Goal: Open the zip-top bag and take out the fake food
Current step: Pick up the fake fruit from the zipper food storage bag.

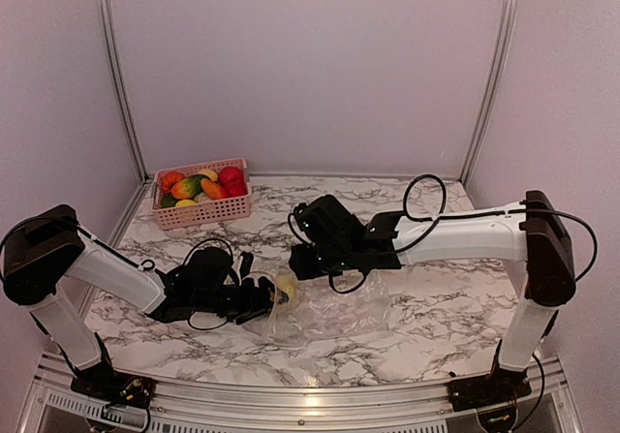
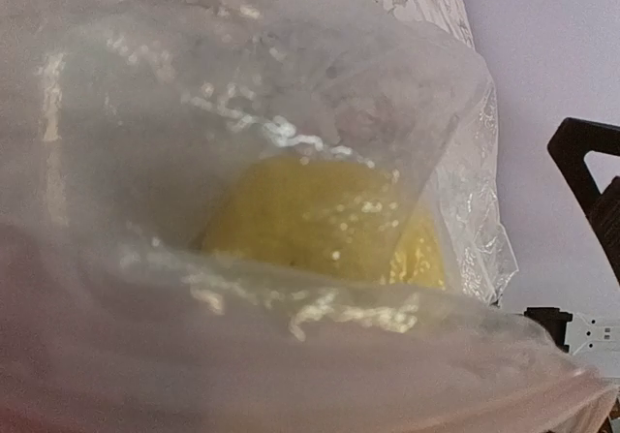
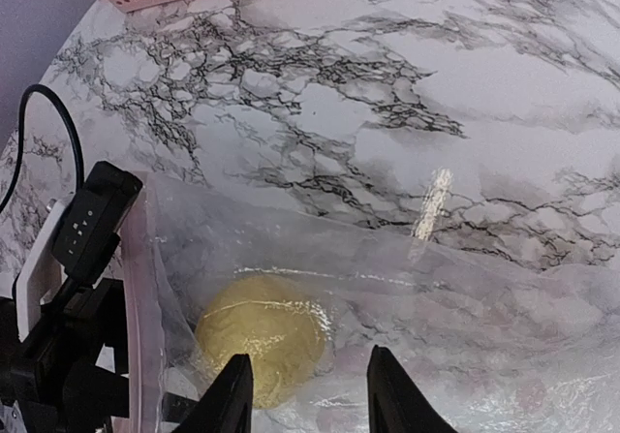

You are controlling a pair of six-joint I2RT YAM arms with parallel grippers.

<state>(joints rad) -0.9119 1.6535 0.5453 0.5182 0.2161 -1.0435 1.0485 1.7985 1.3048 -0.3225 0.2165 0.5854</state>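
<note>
One fake food (image 3: 260, 338) inside zip-top bag (image 3: 465, 297), beside right claw (image 3: 308, 355)

I see a white, marble-patterned table (image 1: 455, 307) with dark veins across the lower half of the frame. A pink slatted basket (image 1: 203, 212) sits on it at the upper left, close to the back wall. A clear, crinkled bag (image 1: 339, 317) lies at lower centre, well apart from the basket.

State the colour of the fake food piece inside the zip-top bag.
Yellow fake food piece, clearest in the right wrist view.
</note>
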